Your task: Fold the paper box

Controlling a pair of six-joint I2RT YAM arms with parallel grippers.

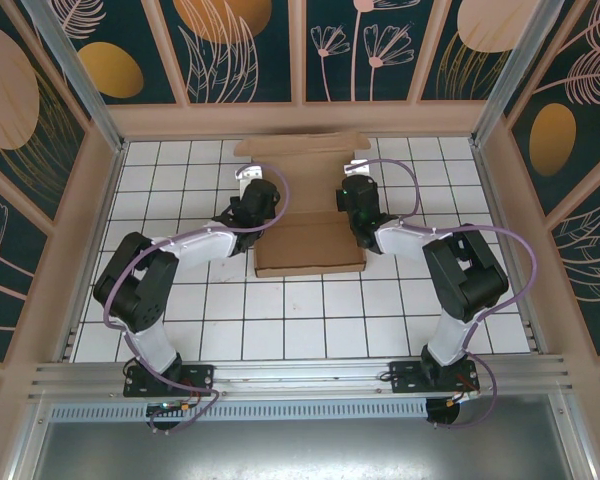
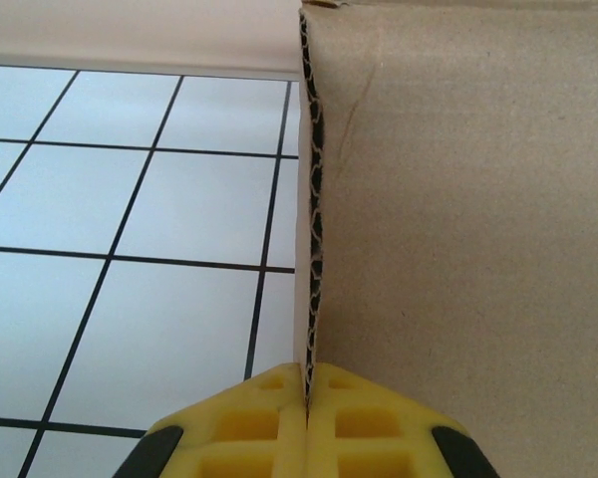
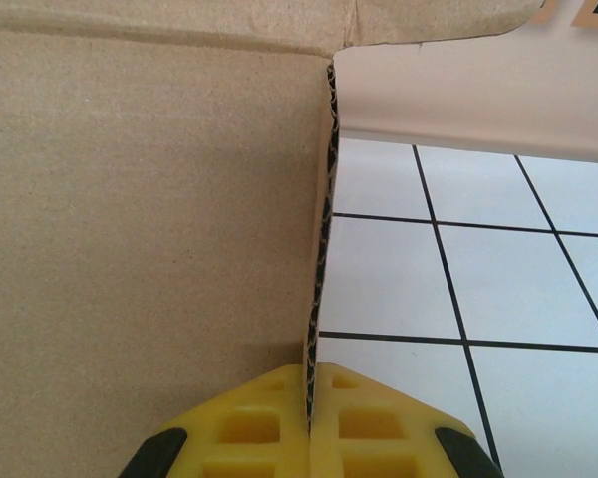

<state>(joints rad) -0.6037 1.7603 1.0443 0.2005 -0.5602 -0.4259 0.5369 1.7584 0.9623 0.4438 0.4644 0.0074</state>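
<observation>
On the tiled table point(image 1: 280, 320), the paper box point(image 1: 310, 245) was held at both sides.
The box was set centrally, near the far wall point(image 1: 300, 118); the left jaws were pinched closed on its left corrugated edge point(image 2: 314, 249); the right jaws were likewise clamped tight on its right edge point(image 3: 324, 249).

One paper box point(image 1: 310, 245) of brown corrugated cardboard sits on one white tiled worktop point(image 1: 300, 320). There are two robot arms, the left arm point(image 1: 145, 280) and the right arm point(image 1: 465, 275). There are two hands, the left hand point(image 2: 306, 393) and the right hand point(image 3: 311, 393), each with two yellow fingers point(image 2: 249, 428).
</observation>
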